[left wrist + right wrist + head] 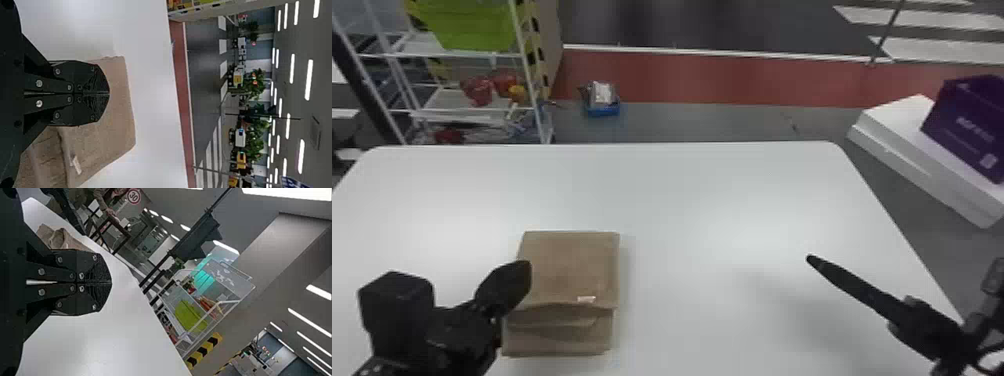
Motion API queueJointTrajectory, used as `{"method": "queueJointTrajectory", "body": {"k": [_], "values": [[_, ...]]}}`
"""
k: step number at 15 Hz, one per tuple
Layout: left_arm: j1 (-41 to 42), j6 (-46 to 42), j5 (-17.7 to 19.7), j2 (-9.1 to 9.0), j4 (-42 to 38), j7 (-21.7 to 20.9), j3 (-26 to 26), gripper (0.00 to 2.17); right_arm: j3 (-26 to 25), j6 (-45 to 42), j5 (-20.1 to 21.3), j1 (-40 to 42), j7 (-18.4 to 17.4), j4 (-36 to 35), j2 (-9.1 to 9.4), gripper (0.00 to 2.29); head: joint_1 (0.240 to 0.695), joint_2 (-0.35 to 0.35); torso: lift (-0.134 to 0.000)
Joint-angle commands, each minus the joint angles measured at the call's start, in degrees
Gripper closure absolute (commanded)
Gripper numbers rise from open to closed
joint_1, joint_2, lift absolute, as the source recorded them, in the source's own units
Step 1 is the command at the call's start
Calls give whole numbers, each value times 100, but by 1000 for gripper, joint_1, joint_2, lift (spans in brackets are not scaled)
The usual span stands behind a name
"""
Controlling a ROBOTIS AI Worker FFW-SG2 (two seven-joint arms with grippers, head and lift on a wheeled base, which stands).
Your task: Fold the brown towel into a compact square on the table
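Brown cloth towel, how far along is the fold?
Done: the towel lies folded in layers on the white table. In hand: nothing; the black left hand and black right hand are both shut, empty. Remaining: the top layer stops short of the near edge, leaving a stepped strip, so likely one more fold or some squaring up.

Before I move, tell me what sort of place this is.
Likely a large indoor demo or test hall: painted road stripes on the floor, a wheeled-looking wire rack, and long ceiling lights.
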Motion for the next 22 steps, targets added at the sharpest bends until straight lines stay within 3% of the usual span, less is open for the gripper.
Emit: {"method": "queueJointTrajectory", "body": {"k": [1,8,15,22], "values": [[-171,-37,104,-17,-67,4,-35,2135,-31,-16,-13,74,0,-26,0,1480,695,-89,-123],[-751,33,-107,-52,979,83,-325,2135,-93,-86,-13,57,0,9,-26,1480,695,-123,-123],[-567,33,-186,-17,1041,101,-333,2135,13,-16,4,-49,-9,9,-26,1480,695,-121,-123],[-417,-19,-362,-8,1164,127,-659,2135,-93,20,-145,-22,44,-8,-53,1480,695,-142,-123]]}}
